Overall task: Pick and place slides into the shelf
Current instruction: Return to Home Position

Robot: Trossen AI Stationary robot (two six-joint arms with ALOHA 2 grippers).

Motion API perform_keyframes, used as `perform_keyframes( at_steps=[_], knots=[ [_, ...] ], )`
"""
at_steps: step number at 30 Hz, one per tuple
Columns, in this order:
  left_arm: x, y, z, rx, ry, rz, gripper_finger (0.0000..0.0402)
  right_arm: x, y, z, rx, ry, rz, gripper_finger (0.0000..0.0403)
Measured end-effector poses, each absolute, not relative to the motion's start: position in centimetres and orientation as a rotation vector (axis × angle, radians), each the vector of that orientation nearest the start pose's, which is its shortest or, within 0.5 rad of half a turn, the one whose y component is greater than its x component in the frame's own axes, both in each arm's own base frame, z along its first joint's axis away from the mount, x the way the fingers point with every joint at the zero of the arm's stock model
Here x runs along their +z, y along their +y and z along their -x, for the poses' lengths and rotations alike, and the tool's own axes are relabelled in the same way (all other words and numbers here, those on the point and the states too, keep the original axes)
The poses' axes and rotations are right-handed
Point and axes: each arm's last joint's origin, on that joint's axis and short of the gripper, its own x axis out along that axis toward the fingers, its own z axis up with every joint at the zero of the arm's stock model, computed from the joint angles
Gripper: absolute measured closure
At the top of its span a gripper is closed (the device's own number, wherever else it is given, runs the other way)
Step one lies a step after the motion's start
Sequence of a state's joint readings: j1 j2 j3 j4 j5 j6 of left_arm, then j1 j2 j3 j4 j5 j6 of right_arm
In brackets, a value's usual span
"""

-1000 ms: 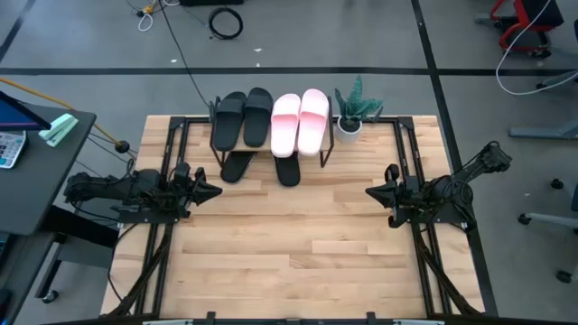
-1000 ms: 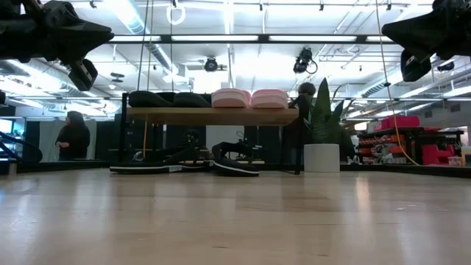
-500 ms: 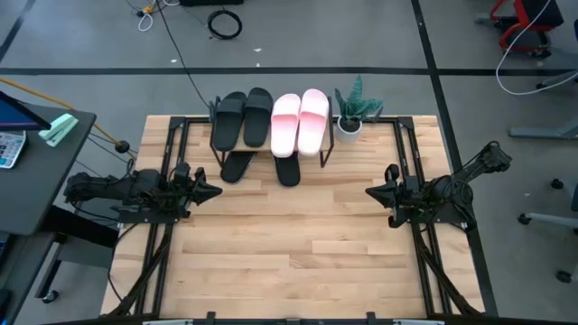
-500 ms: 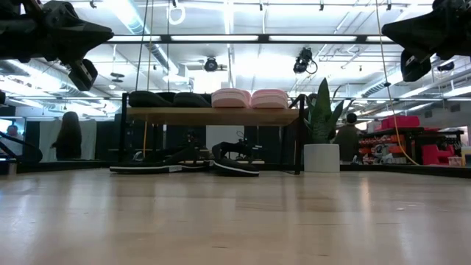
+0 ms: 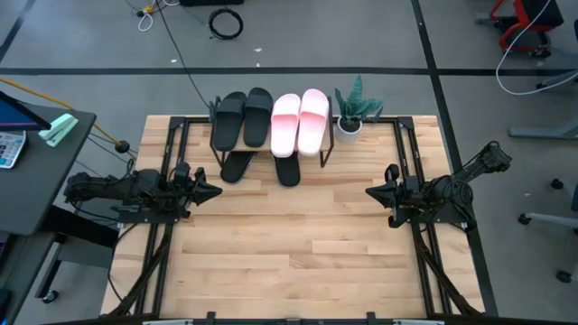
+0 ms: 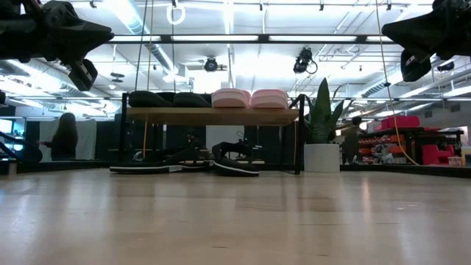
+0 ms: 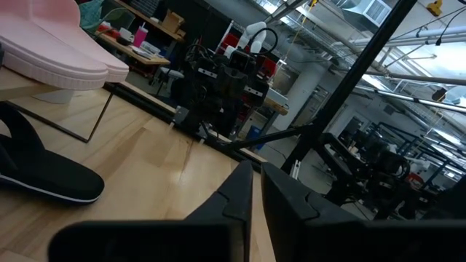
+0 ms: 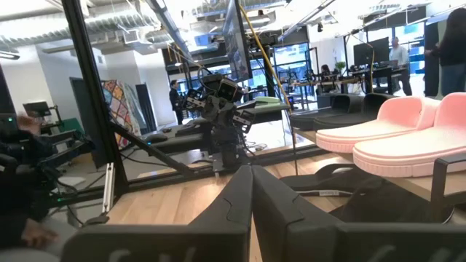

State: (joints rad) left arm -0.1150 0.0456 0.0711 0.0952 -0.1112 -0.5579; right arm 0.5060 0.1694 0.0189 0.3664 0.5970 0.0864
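High view: left gripper (image 5: 209, 190) and right gripper (image 5: 375, 192) hang over opposite sides of the table (image 5: 298, 257), well apart from the shelf (image 5: 329, 140); two black slides (image 5: 244, 117) and two pink slides (image 5: 300, 120) lie atop it. Low view: two thin black slides (image 6: 235, 168) rest on the tabletop beneath the shelf board. Wrist views: both claws clenched, grasping nothing.

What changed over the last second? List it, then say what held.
On the table, nothing moved. In the room behind, a person walked from behind the plant out to its right in the low view. Unchanged: the left end effector and right end effector parked at the table's sides, black slides and pink slides on the shelf, thin black pair beneath it.
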Motion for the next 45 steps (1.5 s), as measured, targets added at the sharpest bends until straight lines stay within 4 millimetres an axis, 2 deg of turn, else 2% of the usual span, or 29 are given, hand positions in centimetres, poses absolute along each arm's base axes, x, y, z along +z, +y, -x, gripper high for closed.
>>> perform_keyframes(
  at_steps=[11, 22, 35, 45],
  knots=[
    [19.34, -0.78, -9.52, -0.037, -0.116, 0.570, 0.0378, 19.02, 3.45, -9.59, -0.083, -0.188, -0.199, 0.0386],
    [19.34, -0.78, -9.52, -0.037, -0.116, 0.571, 0.0363, 19.02, 3.45, -9.59, -0.083, -0.188, -0.199, 0.0386],
    [19.34, -0.78, -9.52, -0.037, -0.116, 0.571, 0.0376, 19.02, 3.45, -9.59, -0.083, -0.188, -0.199, 0.0386],
    [19.34, -0.78, -9.52, -0.037, -0.116, 0.570, 0.0363, 19.02, 3.45, -9.59, -0.083, -0.188, -0.199, 0.0386]
  ],
)
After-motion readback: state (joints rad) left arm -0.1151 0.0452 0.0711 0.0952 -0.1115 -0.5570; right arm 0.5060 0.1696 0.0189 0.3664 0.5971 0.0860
